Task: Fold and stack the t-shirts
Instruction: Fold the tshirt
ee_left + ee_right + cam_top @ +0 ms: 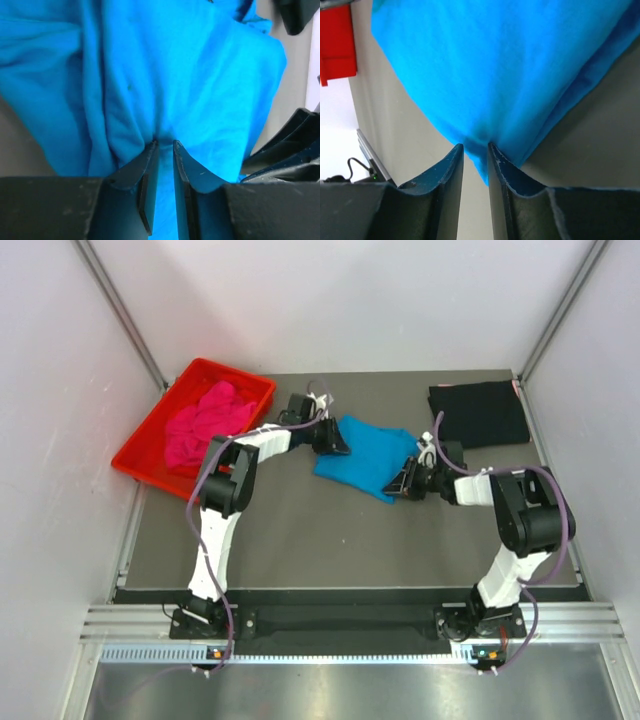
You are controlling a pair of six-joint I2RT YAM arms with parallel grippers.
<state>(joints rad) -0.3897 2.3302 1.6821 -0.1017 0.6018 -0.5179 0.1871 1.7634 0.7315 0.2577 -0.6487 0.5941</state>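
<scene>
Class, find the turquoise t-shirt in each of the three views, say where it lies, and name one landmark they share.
Top external: the turquoise t-shirt lies mid-table, between the left gripper and the right gripper.
Left wrist: it fills most of the picture, bunched at the gripper.
Right wrist: it fills the upper picture, its corner under the open gripper.
Shared landmark: the grey table, showing beside the cloth in every view.

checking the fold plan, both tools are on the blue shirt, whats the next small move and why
The left tool is part open over a bunched fold of the blue shirt and the right tool is opening at a corner, yet the shirt lies wrinkled on the table, not flat enough to fold. So probably draw both away, leaving the cloth on the table.
</scene>
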